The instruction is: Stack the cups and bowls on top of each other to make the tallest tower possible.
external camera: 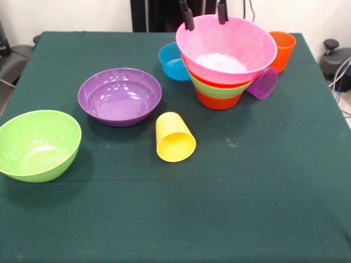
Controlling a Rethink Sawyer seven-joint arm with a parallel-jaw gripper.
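Here the gripper [205,16] is hanging wide open above the far rim of the huge pink bowl [226,48], gripping nothing — its fingers [187,16] are showing at the desk's far edge, where the tower [222,85] is standing — pink over orange, green, orange.

A dark green cloth [164,219] covers the surface from edge to edge, lightly creased and speckled with a few pale marks near the middle. Behind it runs a plain white wall [71,13], broken by a dark upright panel [156,13]. Black equipment sits at the left edge [8,57], and at the right [337,60], with cables.
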